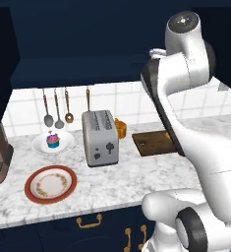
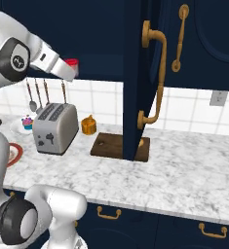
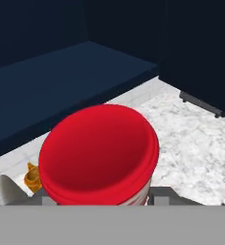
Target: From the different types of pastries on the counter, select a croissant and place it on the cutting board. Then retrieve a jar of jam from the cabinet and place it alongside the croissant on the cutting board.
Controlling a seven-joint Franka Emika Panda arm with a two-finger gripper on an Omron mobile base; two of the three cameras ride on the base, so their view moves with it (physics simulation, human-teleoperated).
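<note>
1. Left base view: the arm rises from the lower right, bends at its elbow and reaches up toward the navy cabinet [image 1: 87,44]; the hand itself is hidden behind the forearm. On the marble counter [image 1: 112,182] lie the dark cutting board [image 1: 154,142], the toaster [image 1: 100,137], a cupcake [image 1: 52,141] on a white plate [image 1: 41,145] and a red-rimmed plate [image 1: 50,183]. No croissant can be made out on the board here.

2. Right base view: the forearm slants down to the right from the upper left, and a red lid shows at its tip, the jar of jam [image 2: 72,63], held high above the toaster, well apart from the board. A tan bit at the board's far edge, beside the open cabinet door [image 2: 135,73], may be the croissant.

3. Hand view: the jar's red lid sits right at the gripper [image 3: 102,203]; the jaws stand partly closed around the jar. The cabinet shelf [image 3: 61,81] lies behind it.

4. Judgement: the jam step is in hand. The next move calls for carrying the jar down, clear of the door, onto the board's bare part.
</note>
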